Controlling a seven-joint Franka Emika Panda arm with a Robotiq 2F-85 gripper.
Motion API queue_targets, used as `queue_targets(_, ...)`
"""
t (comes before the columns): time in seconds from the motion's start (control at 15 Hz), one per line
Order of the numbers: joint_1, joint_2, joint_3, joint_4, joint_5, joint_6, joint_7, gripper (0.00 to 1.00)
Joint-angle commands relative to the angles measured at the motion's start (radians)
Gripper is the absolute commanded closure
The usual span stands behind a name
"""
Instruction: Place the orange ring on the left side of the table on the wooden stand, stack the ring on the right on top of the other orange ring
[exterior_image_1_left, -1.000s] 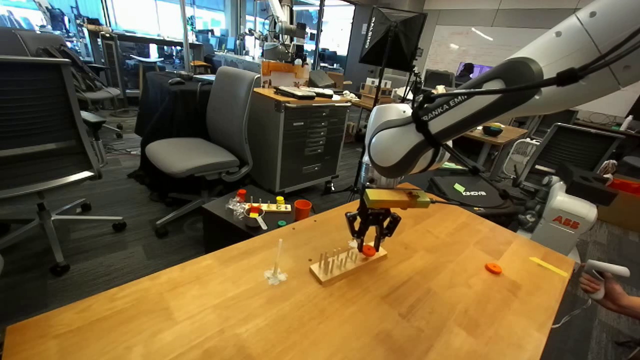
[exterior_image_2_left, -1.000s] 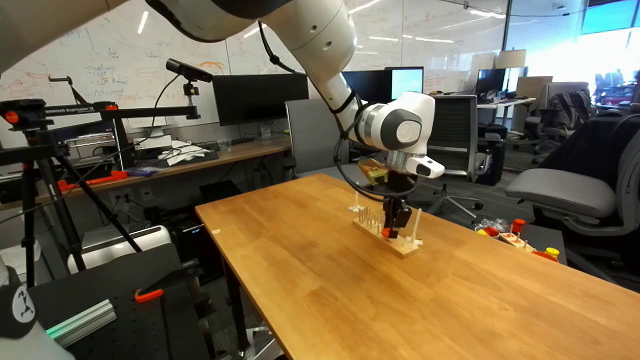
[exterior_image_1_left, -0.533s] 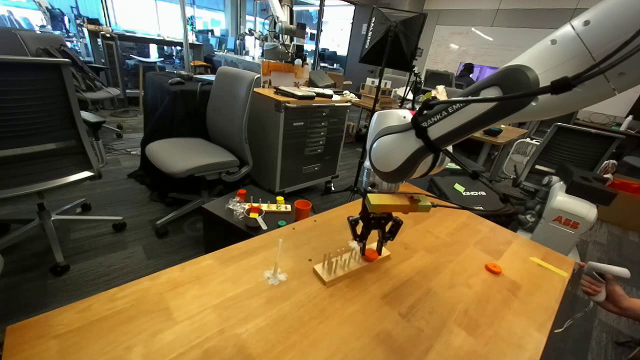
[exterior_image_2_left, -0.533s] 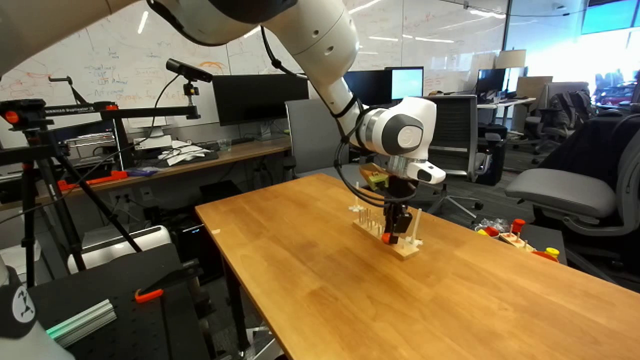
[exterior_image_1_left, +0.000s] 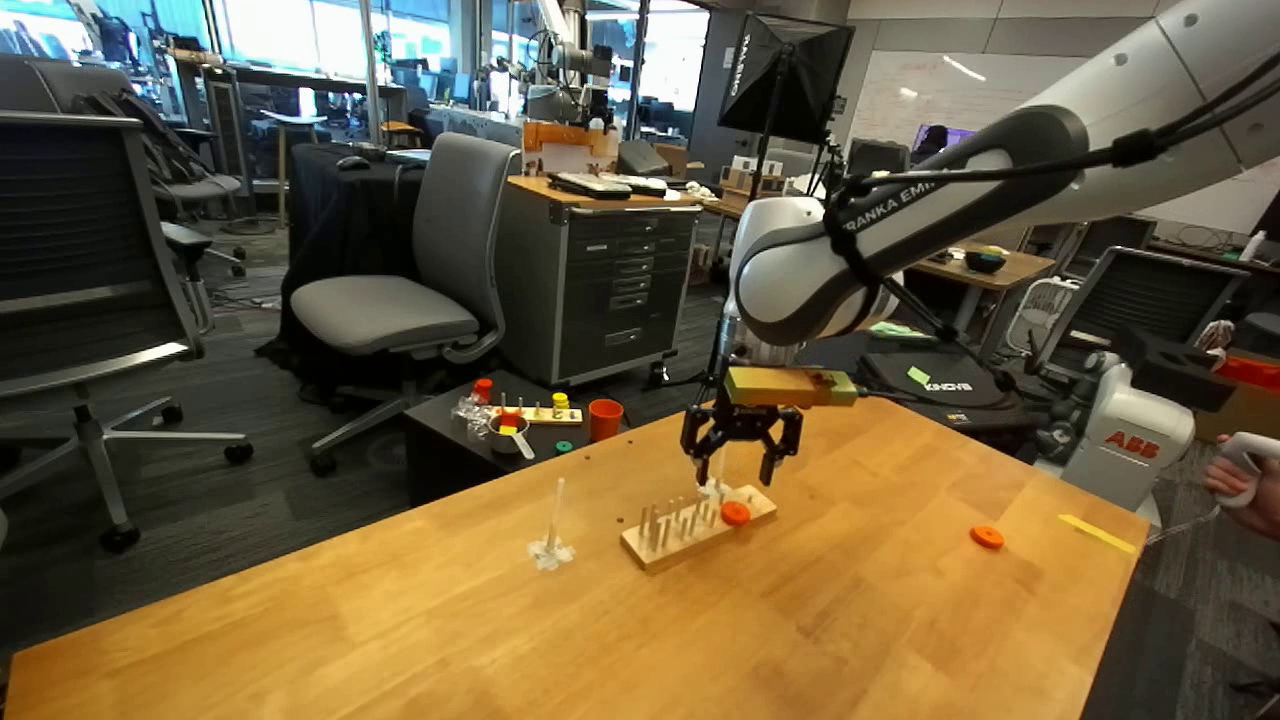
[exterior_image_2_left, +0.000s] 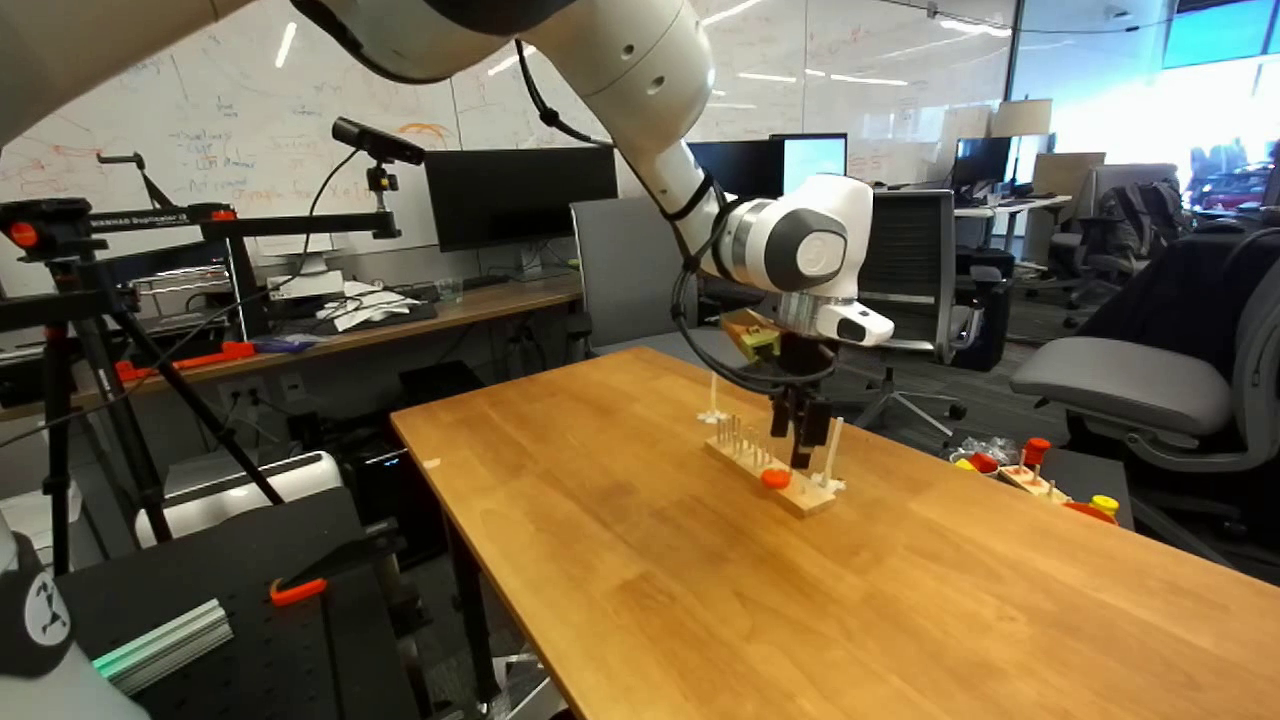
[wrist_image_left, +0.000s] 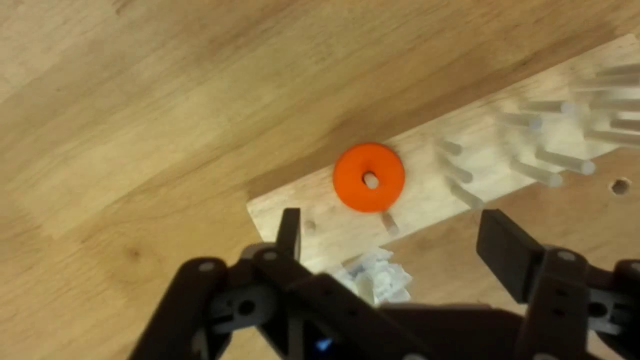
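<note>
The gripper (exterior_image_1_left: 734, 481) is hanging wide-jawed and empty near the pegged ring (exterior_image_1_left: 735, 515), and swinging away low could be clipping the stick (exterior_image_2_left: 833, 452).

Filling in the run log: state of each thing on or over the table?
Hand: open, holding nothing.
Wooden stand: base flat on the table, one ring on it.
Orange ring: on the stand, peg tip showing in its hole; can't tell if fully seated.
Other orange ring: flat on the table, off the stand.
Rod beside the stand: standing, bare.
Rod farther off: standing, bare.
Yellow strip: flat on the table.
</note>
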Motion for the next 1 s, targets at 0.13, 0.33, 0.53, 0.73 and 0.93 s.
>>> queue_targets(0.13,0.029,-0.206,-0.051,-0.13,-0.047,0.003,0.018,0.0)
queue_targets(0.33,0.019,-0.33,-0.081,-0.279,-0.075,0.025,0.025,0.0)
queue_targets(0.53,-0.005,-0.413,-0.116,-0.417,-0.084,0.006,0.048,0.0)
queue_targets(0.73,-0.024,-0.476,-0.169,-0.578,-0.122,0.012,0.098,0.0)
queue_targets(0.93,-0.058,-0.528,-0.217,-0.739,-0.159,0.045,0.125,0.0)
